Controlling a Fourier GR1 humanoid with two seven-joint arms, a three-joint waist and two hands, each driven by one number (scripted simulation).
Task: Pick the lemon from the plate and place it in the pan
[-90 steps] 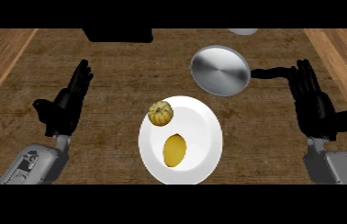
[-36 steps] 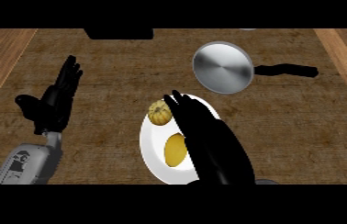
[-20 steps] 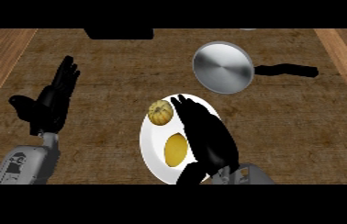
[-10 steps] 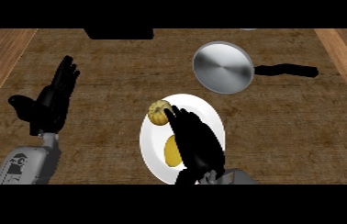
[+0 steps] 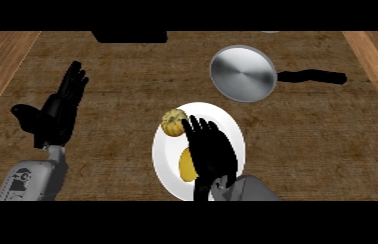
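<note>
while right hand (image 5: 212,150) fingers lie straight over lemon (image 5: 187,166), left hand (image 5: 55,115) rests open

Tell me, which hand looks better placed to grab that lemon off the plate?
The right hand. It is over the white plate, fingers straight, partly covering the lemon. The left hand rests open at the left, away from the plate. The pan also lies toward the right.

Lemon (image 5: 187,167) half hidden under right hand (image 5: 212,153)
</note>
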